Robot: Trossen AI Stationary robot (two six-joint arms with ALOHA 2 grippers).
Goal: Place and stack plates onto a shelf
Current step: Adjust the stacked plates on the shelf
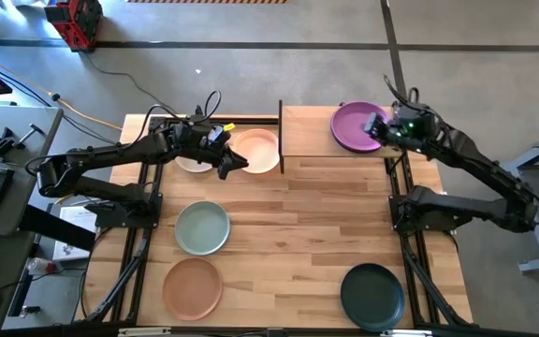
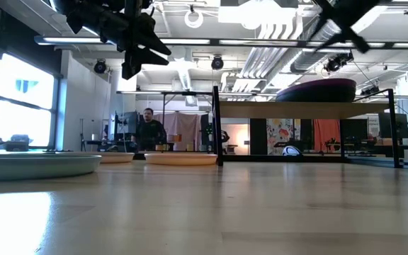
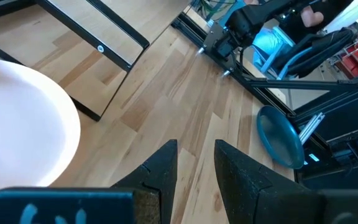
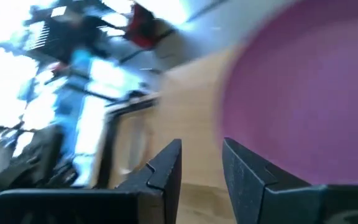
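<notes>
Along the table's point(image 1: 298, 234) left edge, a terracotta plate point(image 1: 193, 287) is lying at the near left corner, with a sage green plate point(image 1: 202, 227) just behind it. Farther back, a beige plate point(image 1: 192, 162) and a peach plate point(image 1: 256, 151) are sitting side by side near the far edge, left of the shelf's black post. The left gripper point(image 1: 235, 165) is hanging above the gap between those two plates, its fingers point(image 3: 160, 171) standing slightly apart and holding nothing. The shelf point(image 1: 335, 133) is standing along the table's far edge toward the right corner, and a purple plate point(image 1: 356, 125) is resting on its right half. The right gripper point(image 1: 374, 128) is hovering at that plate's right rim, its fingers point(image 4: 166, 163) parted with nothing between them. A dark green plate point(image 1: 372, 294) is lying at the near right corner.
</notes>
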